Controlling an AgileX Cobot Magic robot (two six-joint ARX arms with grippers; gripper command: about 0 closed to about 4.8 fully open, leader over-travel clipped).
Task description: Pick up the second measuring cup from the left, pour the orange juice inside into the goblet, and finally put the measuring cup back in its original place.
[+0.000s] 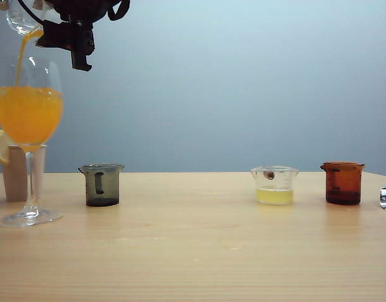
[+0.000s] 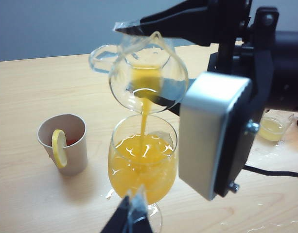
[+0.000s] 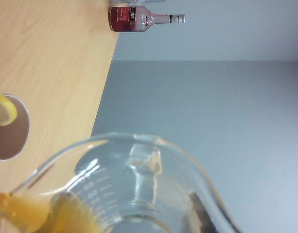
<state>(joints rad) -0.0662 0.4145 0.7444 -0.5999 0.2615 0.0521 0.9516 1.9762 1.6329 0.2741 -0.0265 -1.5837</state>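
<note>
Exterior view: right gripper [image 1: 76, 38] is up at top left, reaching in from the top edge, clamped on the second measuring cup [image 1: 21, 17] and holding it tipped over the goblet [image 1: 28, 104]. Lip sits above the bowl's rim so the orange juice [image 1: 27, 113] drops as a thin stream inside the glass rather than down its wall.

Left wrist view shows it better: measuring cup [image 2: 148, 73] on its side, pinched between the dark fingers [image 2: 187, 22], stream landing near the middle of the goblet [image 2: 143, 162]. Cup looks nearly drained, goblet bowl well over half full, so I'd call the pour almost done. Wet patches on the table [image 2: 37, 97] near the goblet's foot, so some has spilled.

Left gripper [image 2: 131, 218]: only its tips show, low in front of the goblet, close together with nothing between them. Looks like it's parked.

Gap between the smoky grey cup [image 1: 102, 184] and the pale yellow cup [image 1: 274, 185] is probably the original place [image 1: 186, 192], left bare for the return.
</note>
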